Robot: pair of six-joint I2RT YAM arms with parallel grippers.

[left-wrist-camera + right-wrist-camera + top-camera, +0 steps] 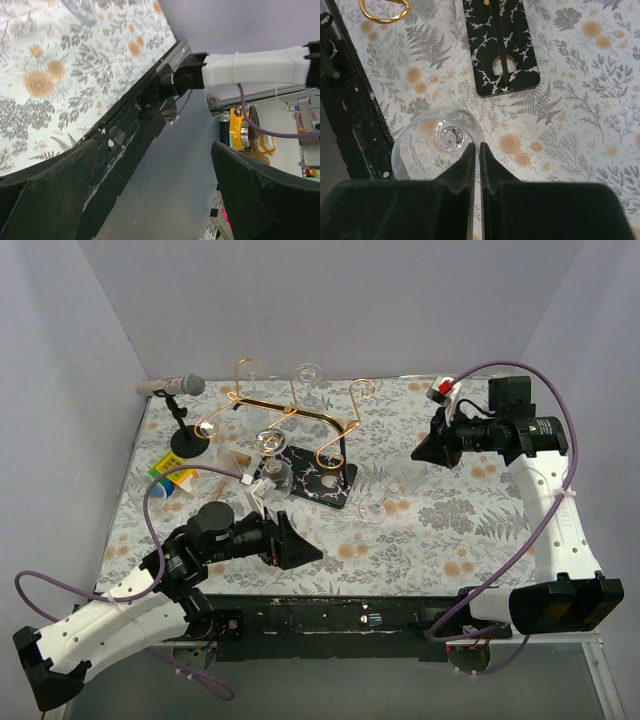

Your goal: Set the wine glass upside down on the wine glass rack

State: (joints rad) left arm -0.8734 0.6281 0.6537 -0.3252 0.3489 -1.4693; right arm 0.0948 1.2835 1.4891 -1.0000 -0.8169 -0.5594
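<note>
- Worked over a floral-clothed table [470,530], with pale walls on three sides.
- Counted two arms.
- Found the left gripper [154,145] at 7 o'clock, jaws spread wide on nothing and aimed at the near table edge.
- Found the right gripper [480,150] at 2 o'clock, fingers pressed together and pinching the rim of a wine glass.
- Counted one wine glass rack [322,480] just past centre toward 12 o'clock: gold wire over a black veined base.
- Counted one microphone stand [183,430] at 10 o'clock.
- Saw one wine glass [375,508] held above the cloth at 4 o'clock of the rack's base, apart from it and in the right fingertips.
- Made out two more clear round shapes at the rack, likely glasses; could not tell whether hung.
- Judged the task under way: glass gripped and lifted, not yet inverted or hung.
</note>
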